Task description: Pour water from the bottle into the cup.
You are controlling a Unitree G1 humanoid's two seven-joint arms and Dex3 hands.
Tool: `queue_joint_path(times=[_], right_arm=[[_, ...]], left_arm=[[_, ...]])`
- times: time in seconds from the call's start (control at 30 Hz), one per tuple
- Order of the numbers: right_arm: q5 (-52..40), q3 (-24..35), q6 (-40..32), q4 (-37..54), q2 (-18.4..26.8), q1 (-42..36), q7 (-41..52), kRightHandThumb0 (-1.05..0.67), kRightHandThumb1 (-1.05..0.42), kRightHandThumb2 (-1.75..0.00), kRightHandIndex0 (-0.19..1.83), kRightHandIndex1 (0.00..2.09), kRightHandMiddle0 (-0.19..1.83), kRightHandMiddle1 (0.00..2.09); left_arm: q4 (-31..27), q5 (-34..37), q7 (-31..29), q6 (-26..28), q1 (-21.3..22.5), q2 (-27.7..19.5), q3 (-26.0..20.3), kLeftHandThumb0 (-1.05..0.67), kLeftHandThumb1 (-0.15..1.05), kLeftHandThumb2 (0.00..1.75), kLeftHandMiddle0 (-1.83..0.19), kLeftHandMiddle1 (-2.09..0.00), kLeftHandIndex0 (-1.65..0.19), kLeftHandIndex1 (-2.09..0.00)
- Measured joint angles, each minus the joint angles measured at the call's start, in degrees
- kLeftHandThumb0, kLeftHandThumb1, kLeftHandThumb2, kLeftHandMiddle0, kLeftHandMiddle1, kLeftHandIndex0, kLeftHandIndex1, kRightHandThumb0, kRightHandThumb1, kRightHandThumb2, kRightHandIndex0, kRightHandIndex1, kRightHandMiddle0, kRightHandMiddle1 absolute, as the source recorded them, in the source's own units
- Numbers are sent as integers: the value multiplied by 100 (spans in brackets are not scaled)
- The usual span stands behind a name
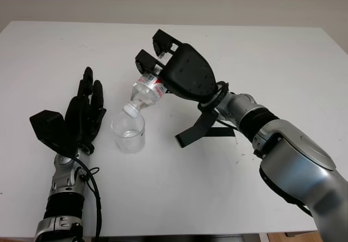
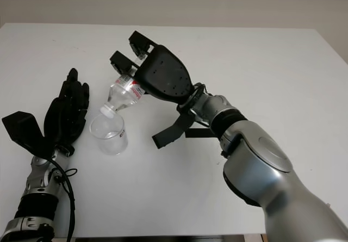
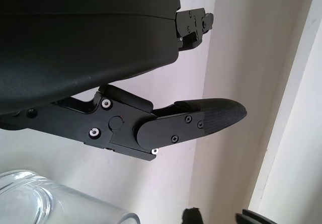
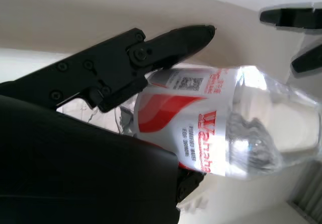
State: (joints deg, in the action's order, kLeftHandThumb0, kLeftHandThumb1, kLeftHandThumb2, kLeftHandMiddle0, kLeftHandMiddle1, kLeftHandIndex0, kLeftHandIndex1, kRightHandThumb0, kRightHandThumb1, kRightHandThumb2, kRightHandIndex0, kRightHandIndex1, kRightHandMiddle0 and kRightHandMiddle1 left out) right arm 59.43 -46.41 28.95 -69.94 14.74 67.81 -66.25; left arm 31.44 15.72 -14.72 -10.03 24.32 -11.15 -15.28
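A clear plastic bottle [image 1: 145, 93] with a red and white label is tilted steeply, its mouth down over the rim of a clear cup [image 1: 129, 131] standing on the white table [image 1: 261, 57]. My right hand [image 1: 163, 62] is shut on the bottle's body, above and right of the cup. The label and the fingers around it show close up on the bottle [image 4: 216, 123] in the right wrist view. My left hand [image 1: 87, 103] is open just left of the cup, apart from it. The cup's rim [image 3: 45, 196] shows beside the left hand's fingers [image 3: 201, 118].
The table's far edge [image 1: 163, 24] meets a pale wall. A black thumb-like part [image 1: 197, 130] of the right hand hangs down right of the cup.
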Motion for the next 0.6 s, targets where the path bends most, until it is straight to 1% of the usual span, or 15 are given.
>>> queue_joint_path(times=[0.07, 0.1, 0.17, 0.2, 0.33, 0.4, 0.43, 0.47, 0.5, 0.6], right_arm=[[-571, 424, 342, 6, -23, -64, 453, -44, -105, -20, 127, 209, 94, 209], [-920, 670, 502, 17, -32, -117, 781, -43, -105, -23, 131, 209, 97, 209], [-1866, 1296, 770, 54, -103, -285, 1810, -45, -105, -32, 137, 209, 100, 209], [-2384, 1640, 820, 92, -148, -395, 2428, -45, -105, -34, 138, 209, 101, 209], [-4267, 2844, 788, 511, -293, -963, 4718, -37, -105, -40, 131, 209, 94, 209], [-4999, 3337, 594, 828, -326, -1285, 5548, -38, -105, -43, 130, 209, 94, 209], [-5321, 3566, 384, 1033, -337, -1449, 5899, -38, -105, -43, 130, 209, 95, 209], [-5648, 3784, 112, 1252, -360, -1618, 6198, -39, -105, -43, 127, 209, 92, 209], [-5933, 3991, -162, 1488, -384, -1792, 6428, -40, -105, -42, 124, 209, 85, 209], [-6405, 4395, -877, 2237, -429, -2318, 6780, -41, -105, -43, 119, 209, 78, 209]], left_arm=[[0, 0, 0, 1, 2, 1, 1, -71, 105, 55, 11, -6, 11, -6], [-1, 1, 0, 3, 2, 0, 1, -71, 105, 55, 11, -5, 11, -6], [-2, 0, -6, 7, 2, -1, 1, -71, 105, 55, 12, -5, 12, -6], [-5, -1, -11, 13, 2, -2, 2, -72, 105, 55, 13, -5, 12, -5], [-21, 13, -32, 18, -1, -3, -3, -71, 105, 54, 13, -5, 12, -5], [-39, 22, -69, 18, -15, -5, -8, -72, 105, 54, 13, -5, 13, -5], [-50, 23, -76, 17, -26, -6, -9, -73, 105, 54, 13, -5, 12, -5], [-69, 23, -77, 17, -43, -6, -12, -73, 105, 53, 13, -5, 12, -5], [-90, 23, -77, 17, -63, -6, -14, -73, 105, 53, 13, -5, 12, -5], [-145, 24, -77, 17, -117, -9, -30, -72, 105, 55, 13, -5, 12, -5]])
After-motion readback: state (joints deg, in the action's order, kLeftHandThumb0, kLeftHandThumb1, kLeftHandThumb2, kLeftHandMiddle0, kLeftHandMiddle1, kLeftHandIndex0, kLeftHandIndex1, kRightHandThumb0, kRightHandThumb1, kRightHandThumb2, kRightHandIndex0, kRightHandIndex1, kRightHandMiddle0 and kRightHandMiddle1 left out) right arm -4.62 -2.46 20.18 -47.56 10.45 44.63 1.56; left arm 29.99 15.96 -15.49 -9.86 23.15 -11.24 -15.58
